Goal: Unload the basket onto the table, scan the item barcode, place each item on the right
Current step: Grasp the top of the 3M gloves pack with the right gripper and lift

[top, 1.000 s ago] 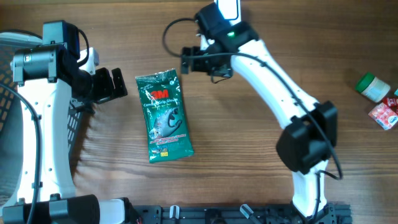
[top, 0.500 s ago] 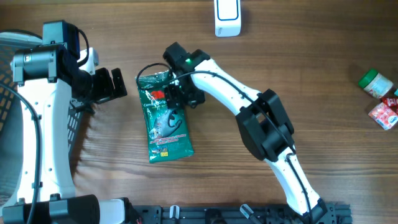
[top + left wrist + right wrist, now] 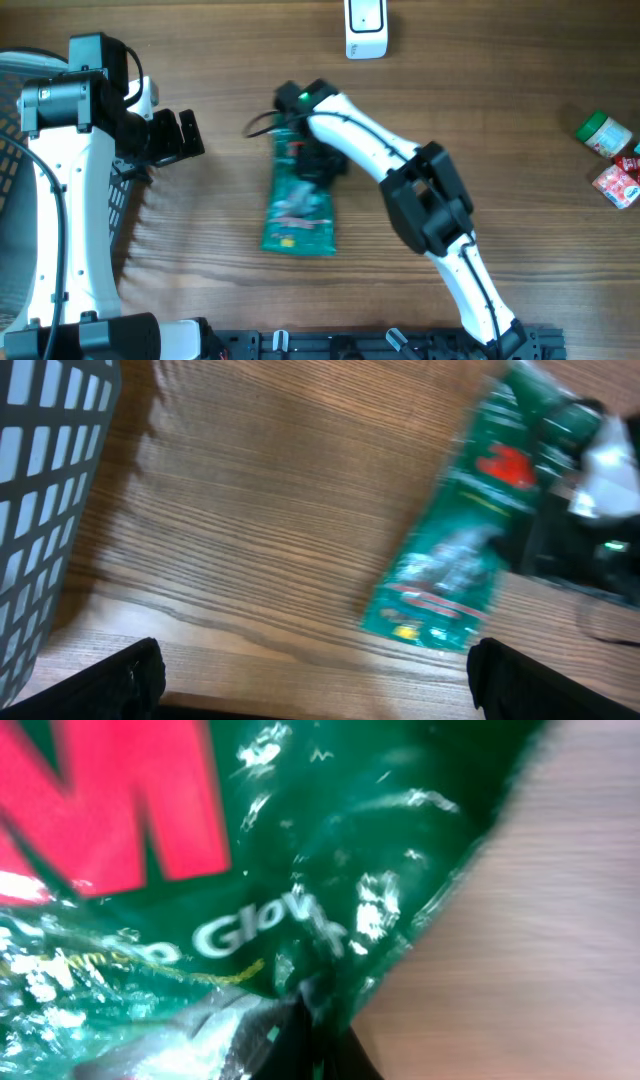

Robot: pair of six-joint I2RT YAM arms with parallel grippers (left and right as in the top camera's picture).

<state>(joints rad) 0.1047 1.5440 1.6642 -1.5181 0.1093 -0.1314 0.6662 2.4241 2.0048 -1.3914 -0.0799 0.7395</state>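
Green plastic with red lettering fills the right wrist view: the glove packet [image 3: 250,870] sits right up against the camera, and one dark finger [image 3: 315,1050] of the right tool presses into its crinkled film at the bottom edge. From overhead, the right tool [image 3: 305,162] is closed together on the packet's far end, pinching it. The rest of the packet runs from there toward the near edge of the wooden table [image 3: 500,120], tilted slightly. The packet is blurred in the overhead and left wrist views, so I cannot tell whether its lower end rests on the wood or hangs just above it.

The left tool [image 3: 185,137] is off to the left of the packet, well apart from it, with its fingers spread wide and nothing between them. In its own wrist view the packet lies diagonally across the upper right, and the two dark fingertips [image 3: 130,675] show at the bottom corners.

A white scanner [image 3: 365,28] stands at the far edge of the table, beyond the right tool. A grey slatted basket [image 3: 40,510] is at the far left. A green-capped jar [image 3: 600,135] and a red packet [image 3: 618,183] lie at the far right.
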